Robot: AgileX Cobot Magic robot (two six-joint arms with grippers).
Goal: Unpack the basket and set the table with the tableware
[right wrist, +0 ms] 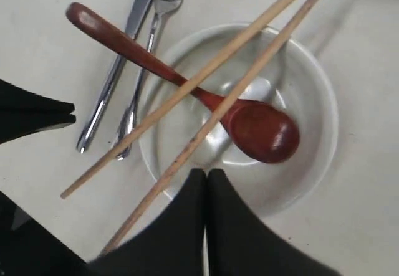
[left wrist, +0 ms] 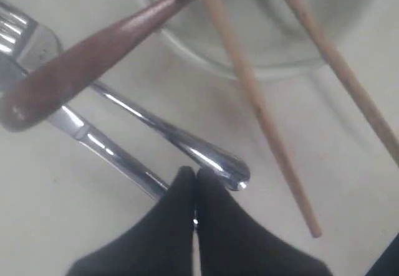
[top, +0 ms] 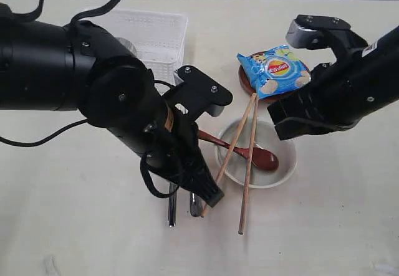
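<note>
bowl point(top: 283, 179), spoon point(top: 265, 159) and chopsticks point(top: 248, 164) lay outside the basket point(top: 162, 30), jumbled, not yet arranged; left end effector point(left wrist: 194, 175) and right end effector point(right wrist: 206, 175) were closed, empty.

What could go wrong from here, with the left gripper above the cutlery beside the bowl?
The left gripper is shut above the fork and knife handles, so lowering it and moving sideways could drag them. The spoon handle lies over both, so it may shift too. The chopsticks rest loosely across the bowl rim and could roll off if nudged.
</note>
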